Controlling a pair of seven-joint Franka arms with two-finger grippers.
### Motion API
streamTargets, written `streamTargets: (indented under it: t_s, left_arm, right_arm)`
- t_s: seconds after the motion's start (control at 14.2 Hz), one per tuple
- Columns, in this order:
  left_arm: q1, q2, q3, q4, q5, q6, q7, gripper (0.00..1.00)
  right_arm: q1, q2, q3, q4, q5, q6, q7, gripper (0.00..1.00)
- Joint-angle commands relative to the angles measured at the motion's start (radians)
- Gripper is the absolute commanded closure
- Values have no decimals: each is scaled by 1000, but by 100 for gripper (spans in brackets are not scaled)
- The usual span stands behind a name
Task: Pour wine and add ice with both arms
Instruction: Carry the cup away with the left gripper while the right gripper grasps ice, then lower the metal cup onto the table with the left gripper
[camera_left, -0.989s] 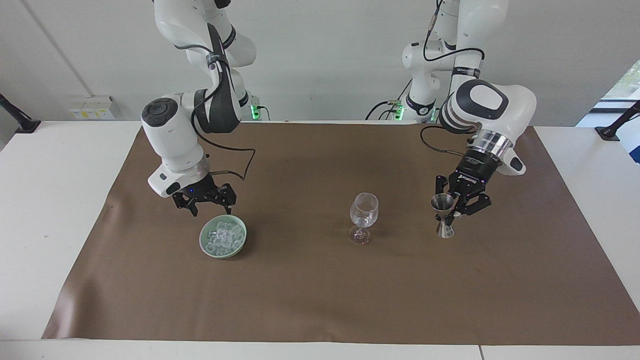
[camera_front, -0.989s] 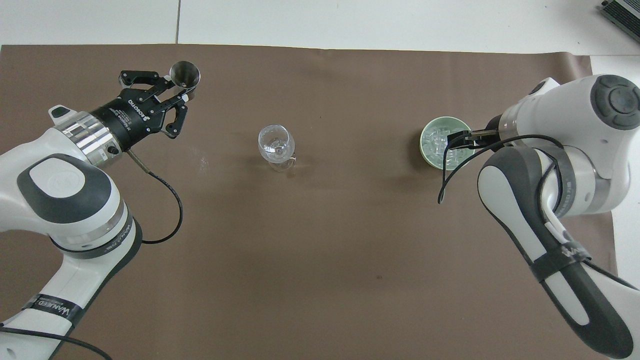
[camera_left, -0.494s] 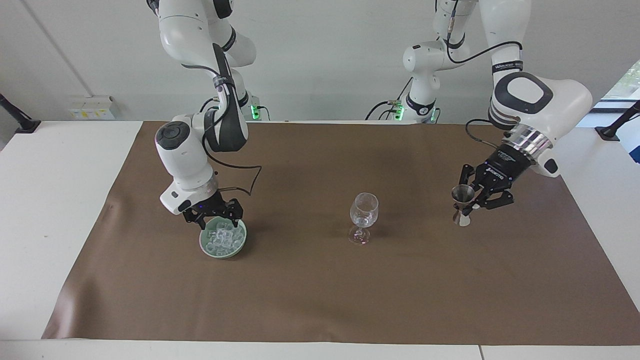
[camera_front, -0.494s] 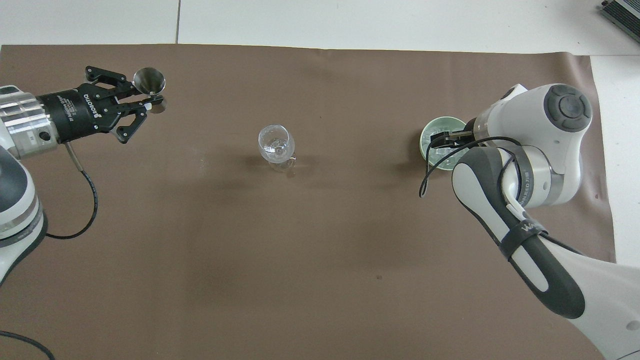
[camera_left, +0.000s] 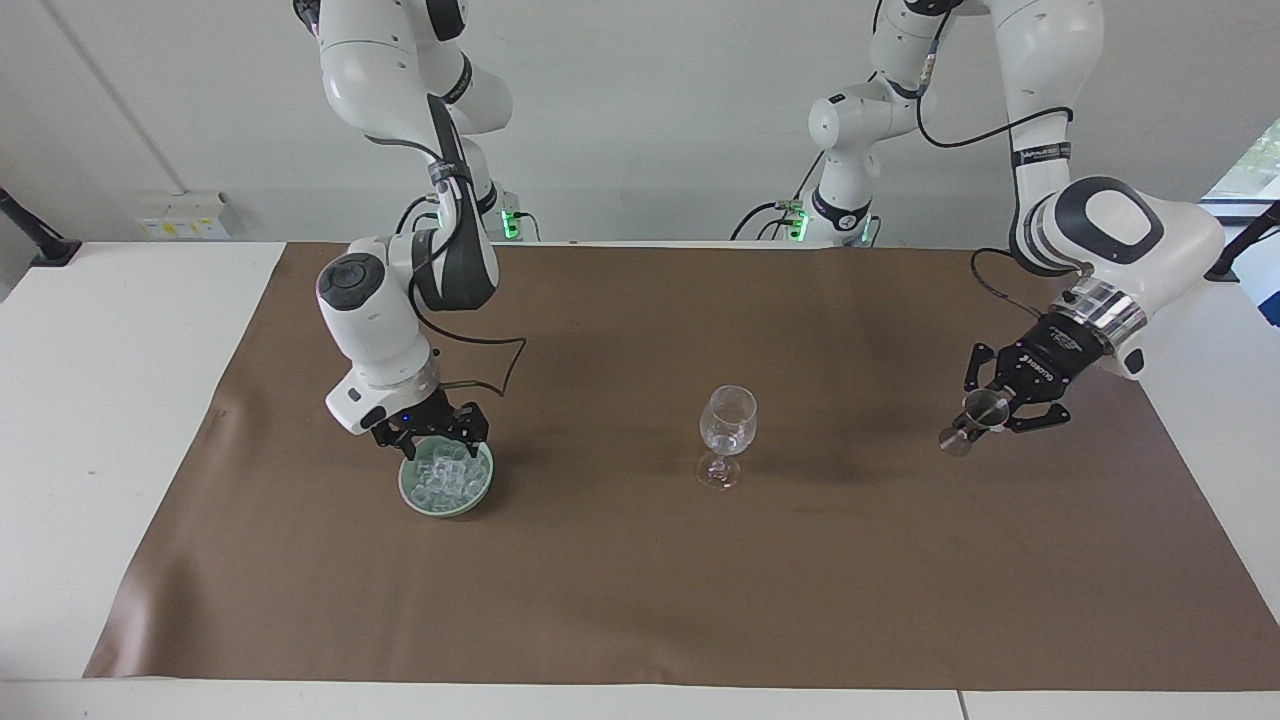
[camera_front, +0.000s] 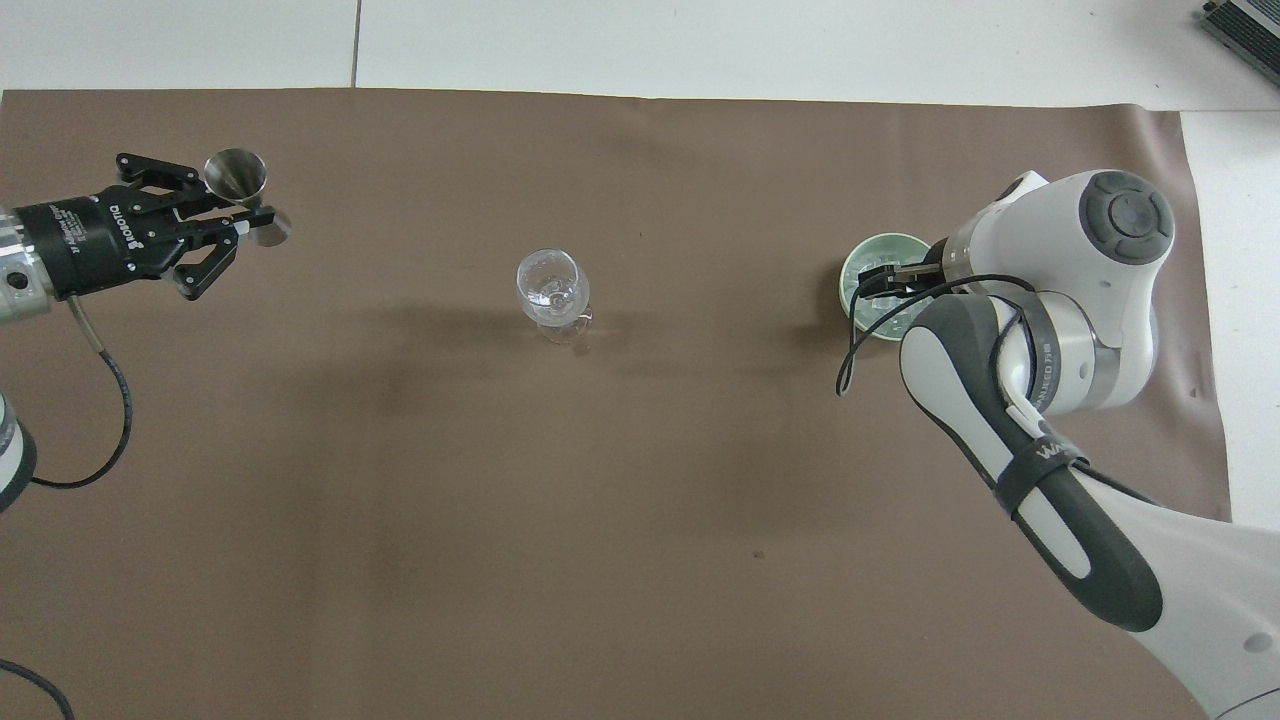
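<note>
Ice (camera_left: 443, 478) in green bowl (camera_left: 482, 494): right gripper (camera_left: 432, 441) spread just over it; should close on one cube only. Left gripper (camera_left: 990, 414) clamped on tilted jigger (camera_left: 972, 422); wine glass (camera_left: 727, 434) untouched.

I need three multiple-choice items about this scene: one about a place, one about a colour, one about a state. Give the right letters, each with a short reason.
1. Where is the ice?
A. in the bowl
B. in the wine glass
C. loose on the brown cover

2. What colour is the bowl?
A. red
B. pale green
C. black

3. What does the left gripper hold?
A. nothing
B. the wine glass
C. the metal jigger

Answers:
1 A: the clear cubes lie heaped inside the bowl, under the right gripper.
2 B: its rim shows pale green.
3 C: the left gripper is shut on the jigger, tilted above the cover.
</note>
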Motion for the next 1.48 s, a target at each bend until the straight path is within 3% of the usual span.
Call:
streamTargets:
  t_s: [0.0, 0.49, 0.78, 0.92, 1.41]
  left_arm:
    - [20, 17, -10, -11, -20, -3, -9, 100]
    - [60, 22, -10, -85, -95, 40, 8, 100]
    - [78, 43, -10, -117, -144, 40, 93, 100]
    - [106, 72, -11, -139, -187, 23, 211, 100]
    - [114, 97, -11, -205, -293, 16, 291, 100]
  right_arm:
    - [1, 9, -2, -15, 7, 28, 22, 13]
    - [-6, 20, -1, -15, 7, 54, 29, 41]
    - [-8, 21, -1, -15, 7, 55, 30, 41]
    - [-8, 20, -1, -15, 7, 55, 32, 47]
    - [-11, 24, -1, -14, 7, 83, 39, 48]
